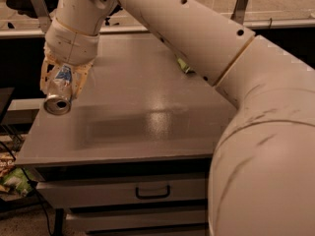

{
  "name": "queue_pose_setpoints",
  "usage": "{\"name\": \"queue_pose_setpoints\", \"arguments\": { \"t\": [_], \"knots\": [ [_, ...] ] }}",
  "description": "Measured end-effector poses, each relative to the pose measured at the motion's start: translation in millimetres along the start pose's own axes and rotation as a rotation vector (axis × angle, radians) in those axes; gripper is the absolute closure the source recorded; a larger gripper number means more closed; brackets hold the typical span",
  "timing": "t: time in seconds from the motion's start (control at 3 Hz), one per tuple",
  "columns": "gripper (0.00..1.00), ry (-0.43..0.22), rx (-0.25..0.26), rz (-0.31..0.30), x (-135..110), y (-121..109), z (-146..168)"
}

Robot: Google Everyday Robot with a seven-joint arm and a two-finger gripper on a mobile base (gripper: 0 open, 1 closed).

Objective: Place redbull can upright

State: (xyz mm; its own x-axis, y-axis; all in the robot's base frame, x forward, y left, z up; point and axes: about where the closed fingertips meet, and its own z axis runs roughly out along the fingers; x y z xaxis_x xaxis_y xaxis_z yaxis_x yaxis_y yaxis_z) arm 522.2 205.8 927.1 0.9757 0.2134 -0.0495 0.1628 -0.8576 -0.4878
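gripper (61,86): over the table's left edge, fingers clamped round the can | can (57,103): held in the air, tilted, silver top facing outward and down | table (147,124): grey, drawer (123,193) under its front

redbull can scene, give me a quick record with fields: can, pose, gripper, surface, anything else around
can: slim silver metal redbull can with blue and red markings, held in the gripper
pose: tilted, shiny top facing the camera and downward, not upright
gripper: cream two-finger gripper, shut on the can, over the table's left edge as seen
contact: can appears lifted off the table
surface: grey flat-topped table with a drawer below
other: small green item mostly hidden behind the arm
task status: not yet placed upright
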Motion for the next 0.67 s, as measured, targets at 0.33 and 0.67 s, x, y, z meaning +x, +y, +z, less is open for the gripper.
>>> {"name": "queue_pose_setpoints", "arguments": {
  "t": [0.33,0.67],
  "knots": [
    [1.00,0.056,0.101,0.135,3.1,-8.6,-18.2],
    [1.00,0.114,0.210,0.284,10.5,-10.6,-32.3]
  ]
}}
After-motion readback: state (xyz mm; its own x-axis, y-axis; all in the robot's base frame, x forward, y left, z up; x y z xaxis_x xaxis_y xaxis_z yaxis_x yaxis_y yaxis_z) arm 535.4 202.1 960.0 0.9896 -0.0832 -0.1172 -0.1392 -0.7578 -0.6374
